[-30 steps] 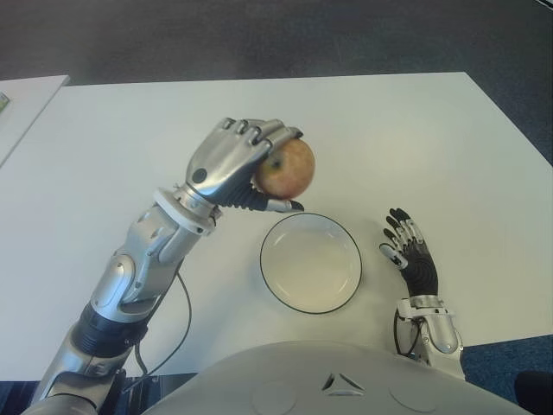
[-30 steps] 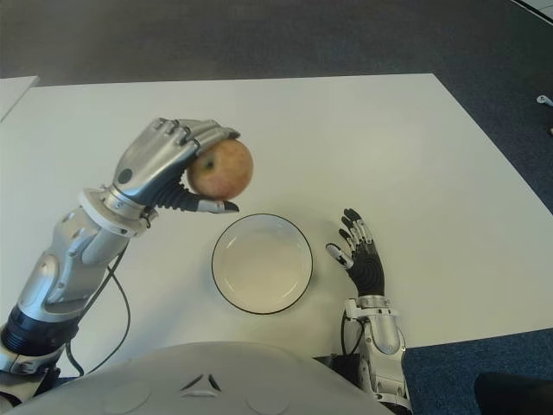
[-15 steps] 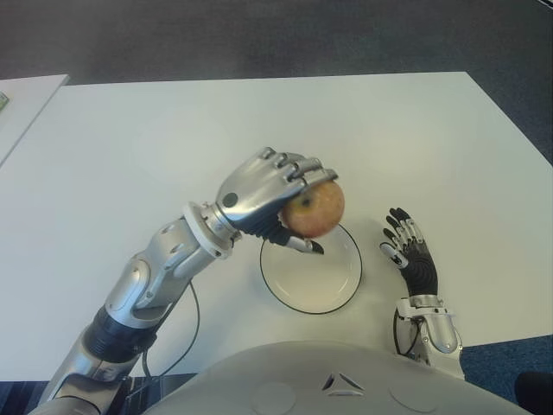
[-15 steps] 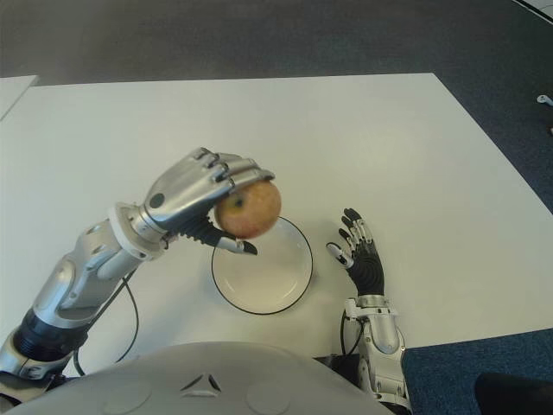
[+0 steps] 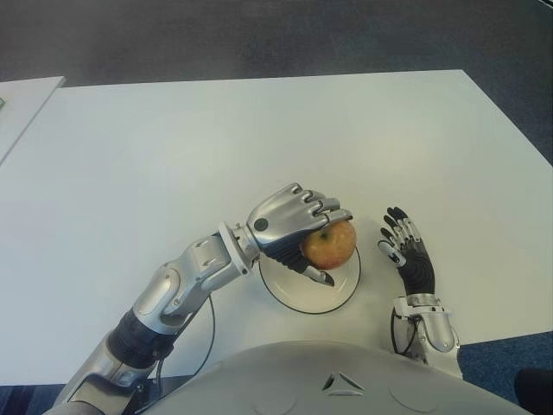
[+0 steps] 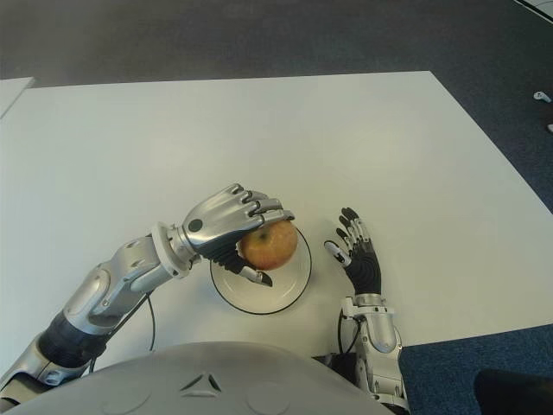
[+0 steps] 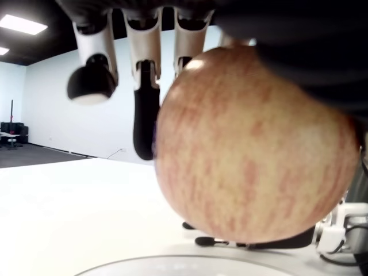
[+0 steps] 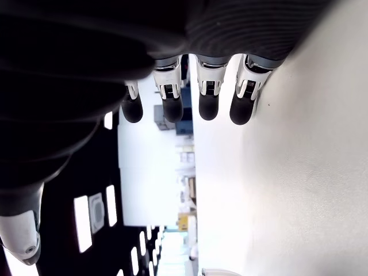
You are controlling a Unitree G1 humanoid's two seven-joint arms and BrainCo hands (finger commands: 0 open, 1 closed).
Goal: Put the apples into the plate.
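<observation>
My left hand (image 5: 304, 229) is shut on a red-yellow apple (image 5: 330, 245), fingers curled over its top and thumb on its near side. It holds the apple just above the white plate (image 5: 346, 285) with a dark rim, near the table's front edge. The left wrist view shows the apple (image 7: 253, 144) a little above the plate's rim (image 7: 172, 264), not touching it. My right hand (image 5: 406, 251) shows to the right of the plate with its fingers (image 8: 207, 98) spread and nothing in them.
The white table (image 5: 173, 147) stretches wide to the left and back. A second white surface (image 5: 22, 108) shows at the far left edge. Dark carpet lies beyond the table. A black cable (image 5: 203, 333) hangs by my left forearm.
My left hand has carried the apple toward me, rightward and down, from behind the plate's left side to just over the plate. The right hand has not moved.
</observation>
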